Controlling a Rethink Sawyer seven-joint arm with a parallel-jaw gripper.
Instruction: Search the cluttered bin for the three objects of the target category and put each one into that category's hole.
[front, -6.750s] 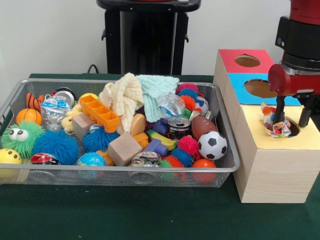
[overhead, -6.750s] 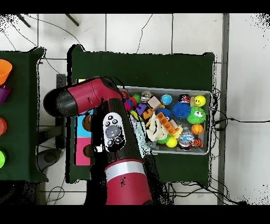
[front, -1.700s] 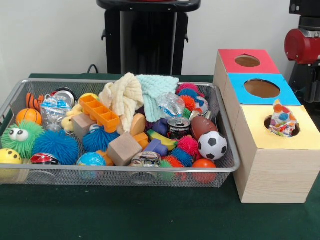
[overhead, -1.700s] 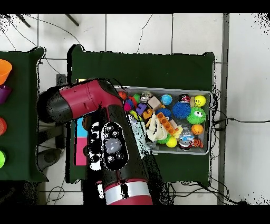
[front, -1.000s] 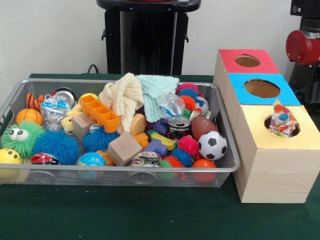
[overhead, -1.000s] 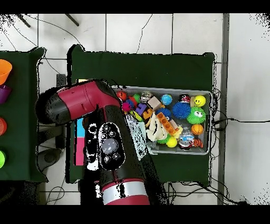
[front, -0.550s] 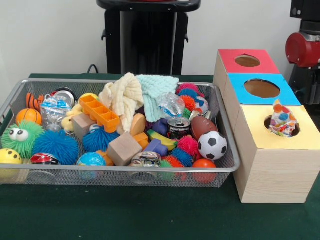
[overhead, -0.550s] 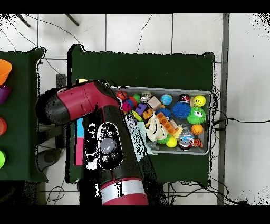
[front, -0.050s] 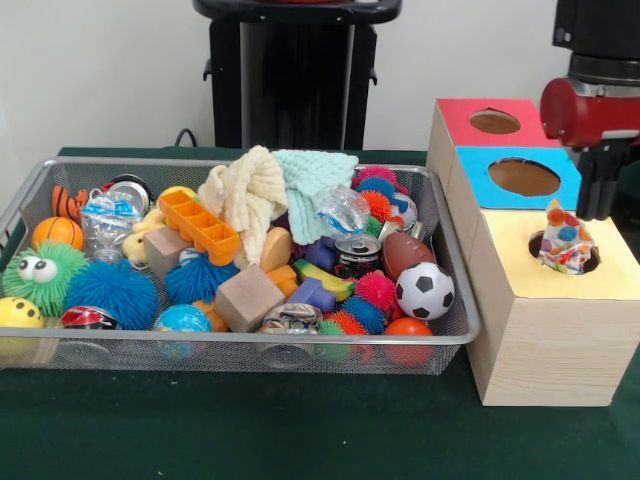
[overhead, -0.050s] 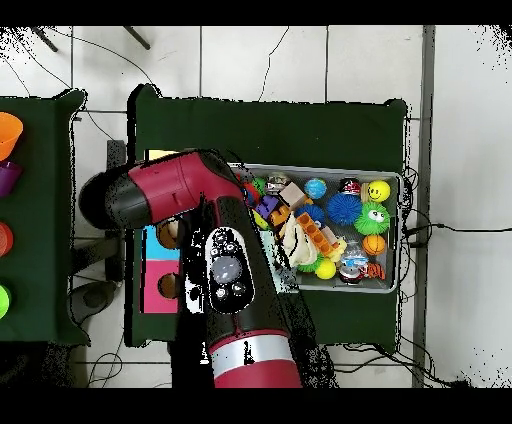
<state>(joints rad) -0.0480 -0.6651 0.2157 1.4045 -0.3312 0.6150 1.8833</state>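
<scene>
Front view: the gripper (front, -0.050s: 598, 205) is seen beside the blue-topped box (front, -0.050s: 520, 177), but whether it is spread or pressed together cannot be told. A crumpled wrapper (front, -0.050s: 565, 240) is lodged upright in the hole of the yellow-topped box (front, -0.050s: 540, 305), just beside. The bin (front, -0.050s: 455, 325) of toys is right beside the boxes.

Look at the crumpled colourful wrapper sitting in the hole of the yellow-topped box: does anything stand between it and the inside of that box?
Nothing visible blocks it. The crumpled colourful wrapper sits partly in the round hole of the yellow-topped box and sticks up above the rim, with nothing over it. The hole's inside is hidden.
</scene>
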